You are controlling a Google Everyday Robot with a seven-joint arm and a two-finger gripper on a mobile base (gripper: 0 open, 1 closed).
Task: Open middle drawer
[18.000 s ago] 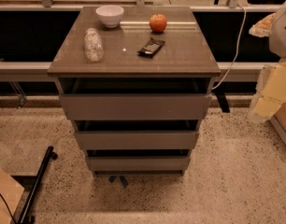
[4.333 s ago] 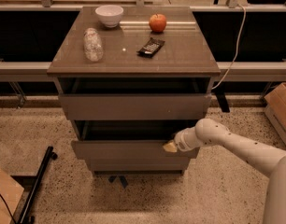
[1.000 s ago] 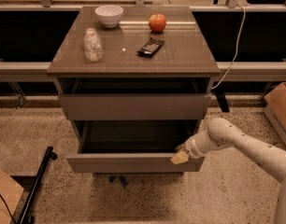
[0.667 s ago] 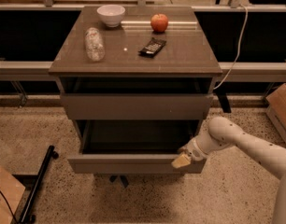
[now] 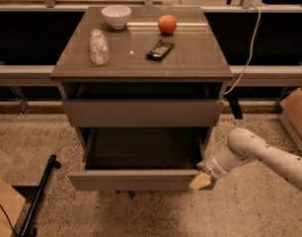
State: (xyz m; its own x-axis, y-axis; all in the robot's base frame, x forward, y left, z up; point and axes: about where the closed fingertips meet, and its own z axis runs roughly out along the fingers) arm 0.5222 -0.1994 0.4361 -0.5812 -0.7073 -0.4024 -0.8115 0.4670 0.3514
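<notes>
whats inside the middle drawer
The middle drawer is pulled out, and nothing shows in the visible part of its dark tray. Its rear is covered by the top drawer, so that part cannot be seen. The gripper sits at the front right corner.

Your white arm (image 5: 269, 157) stretched in from four o'clock, wrist bent, your gripper (image 5: 200, 180) low at five o'clock.

The middle drawer (image 5: 136, 179) stands pulled out under the tabletop (image 5: 190, 58), and its dark tray (image 5: 141, 149) is visible. The hand (image 5: 201, 181) is at the right end of the drawer front, below the near right corner of the tabletop. A bowl (image 5: 116, 16) and an apple (image 5: 167, 24) stand near the far edge.
</notes>
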